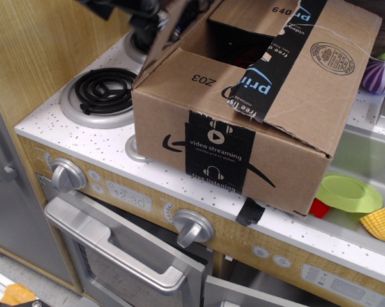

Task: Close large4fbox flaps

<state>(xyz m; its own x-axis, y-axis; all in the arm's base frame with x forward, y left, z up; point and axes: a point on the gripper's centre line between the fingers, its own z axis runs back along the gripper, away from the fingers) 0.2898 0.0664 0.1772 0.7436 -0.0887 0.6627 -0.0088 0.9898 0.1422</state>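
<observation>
Cardboard large4fbox (243, 121) sat on the speckled white counter (84, 137) of a toy kitchen, just right of the coil burner (103, 93) and left of the sink (365, 166). Front flap (199, 73), marked "Z03", lay folded down over the opening. Right flap (327, 57), carrying a round stamp, was also down and overlapped it. Back flap (250, 16) read "640". Left flap (170, 29) stood raised and tilted inward at the top left corner, with the gripper (144, 16) pressed against its outer face.

Gripper mostly cut off by the frame edge; whether its jaws were parted or clenched could not be told.

Step in hand, by judgement: folding the left flap over. Next move would call for a continued push inward and downward until the panel lay flat, likely with care that it did not jam against the front flap's edge.

Legible writing: black tape on the front wall (218, 150) read "video streaming" and "free listening"; torn tape strip (269, 70) across the top read "pri", partly "free". A black smile arrow ran across the front wall. Oven clock (128, 197) showed "12:30".

Beyond: green plate (347, 192), toy corn (378, 224), purple onion (379, 75).
</observation>
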